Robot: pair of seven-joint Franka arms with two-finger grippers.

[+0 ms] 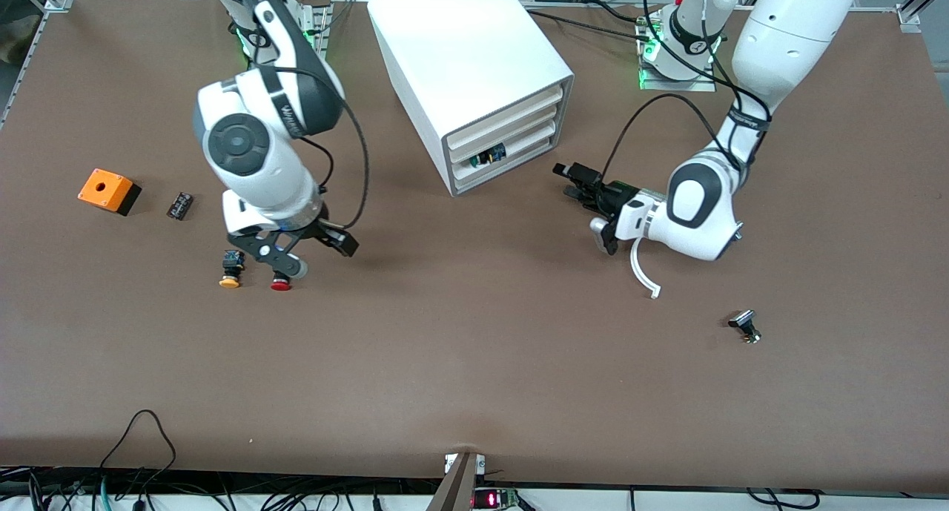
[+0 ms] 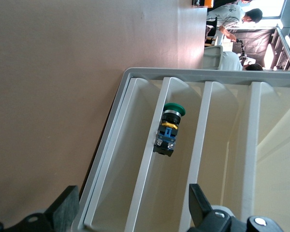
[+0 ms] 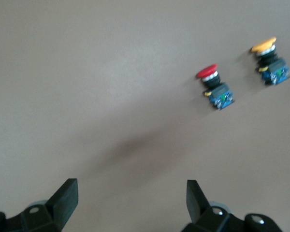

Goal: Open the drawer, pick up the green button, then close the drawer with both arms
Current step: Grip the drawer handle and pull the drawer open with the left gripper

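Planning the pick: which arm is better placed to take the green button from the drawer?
Left. The left gripper faces the cabinet, jaws open toward the green button; the right gripper hangs above the red button.

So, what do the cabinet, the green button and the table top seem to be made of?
The cabinet looks like smooth white plastic, matte with a soft sheen and rounded edges; painted metal is possible. The green button seems glossy plastic on its cap, with a shiny metal-like ring and a black plastic body. The table top looks like a matte brown mat, with a soft sheen.
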